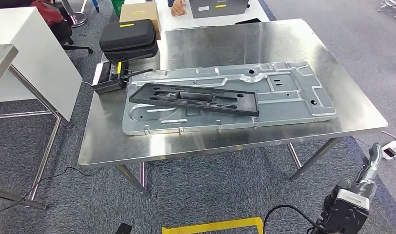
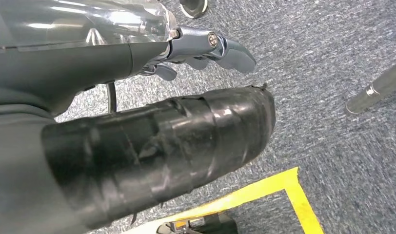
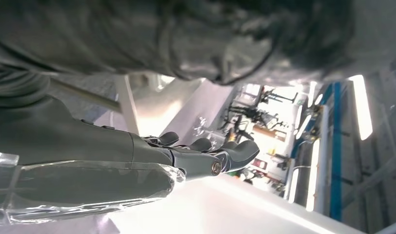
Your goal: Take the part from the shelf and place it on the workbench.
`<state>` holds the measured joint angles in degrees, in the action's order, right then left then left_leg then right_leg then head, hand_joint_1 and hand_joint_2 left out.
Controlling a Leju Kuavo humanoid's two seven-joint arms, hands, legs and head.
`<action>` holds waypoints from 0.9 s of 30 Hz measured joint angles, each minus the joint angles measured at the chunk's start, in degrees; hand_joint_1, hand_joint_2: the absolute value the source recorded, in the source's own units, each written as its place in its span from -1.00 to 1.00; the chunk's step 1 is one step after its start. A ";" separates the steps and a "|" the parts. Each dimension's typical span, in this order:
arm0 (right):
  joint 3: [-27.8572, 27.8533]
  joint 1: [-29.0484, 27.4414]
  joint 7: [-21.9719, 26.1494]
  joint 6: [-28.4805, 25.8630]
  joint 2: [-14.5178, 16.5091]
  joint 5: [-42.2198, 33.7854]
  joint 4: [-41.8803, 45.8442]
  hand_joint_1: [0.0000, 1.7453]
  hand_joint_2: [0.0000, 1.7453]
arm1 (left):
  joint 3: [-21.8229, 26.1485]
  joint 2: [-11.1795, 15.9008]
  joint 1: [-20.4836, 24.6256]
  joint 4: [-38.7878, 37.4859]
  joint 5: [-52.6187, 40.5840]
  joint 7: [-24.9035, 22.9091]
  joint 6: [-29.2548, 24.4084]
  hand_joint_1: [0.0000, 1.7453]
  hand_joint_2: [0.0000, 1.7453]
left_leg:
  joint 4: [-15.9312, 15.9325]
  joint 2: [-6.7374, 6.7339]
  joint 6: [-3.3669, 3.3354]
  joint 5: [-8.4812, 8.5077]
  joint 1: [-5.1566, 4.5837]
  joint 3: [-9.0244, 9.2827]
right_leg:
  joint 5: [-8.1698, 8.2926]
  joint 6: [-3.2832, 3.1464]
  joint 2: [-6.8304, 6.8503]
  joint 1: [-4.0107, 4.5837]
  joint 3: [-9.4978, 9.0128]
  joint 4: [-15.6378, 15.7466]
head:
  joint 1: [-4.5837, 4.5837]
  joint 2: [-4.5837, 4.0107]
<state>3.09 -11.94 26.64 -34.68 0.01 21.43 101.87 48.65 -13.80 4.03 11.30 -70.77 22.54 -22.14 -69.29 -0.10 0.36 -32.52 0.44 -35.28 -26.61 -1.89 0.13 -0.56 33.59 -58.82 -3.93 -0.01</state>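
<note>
A long black plastic frame part [image 1: 196,99] lies flat on a large silver stamped metal panel [image 1: 293,92], which rests on the steel workbench [image 1: 225,141] ahead of me. My right hand [image 1: 373,157] hangs low at the lower right, beside the bench's near right corner, apart from it. In the right wrist view this hand [image 3: 206,158] holds nothing, its fingers loosely extended. My left hand [image 2: 206,48] hangs over grey carpet with its fingers loose and nothing in them.
A black zip case [image 1: 128,36] and a black-and-yellow handheld device [image 1: 110,78] sit at the bench's far left corner. A white table [image 1: 35,58] stands left. A person's hand [image 1: 178,7] rests on a far table. Yellow floor tape [image 1: 215,226] lies near my feet.
</note>
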 joint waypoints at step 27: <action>-35.72 6.04 4.41 12.32 6.17 -3.42 -29.69 -1.00 -1.00 | 0.13 -0.13 -0.12 0.00 -0.32 -0.03 0.39 -1.00 -1.00 | -2.12 -0.57 -0.15 -3.47 -0.17 -1.14 | -0.22 0.57 -0.45 -0.35 -0.30 0.18 | -0.10 -0.01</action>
<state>-32.63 -5.89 31.05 -22.36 6.18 18.01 72.18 48.78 -13.92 3.91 11.30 -71.08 22.51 -21.75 -71.42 -0.67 0.21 -35.99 0.26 -36.42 -26.83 -1.32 -0.32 -0.91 33.29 -58.64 -4.04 -0.01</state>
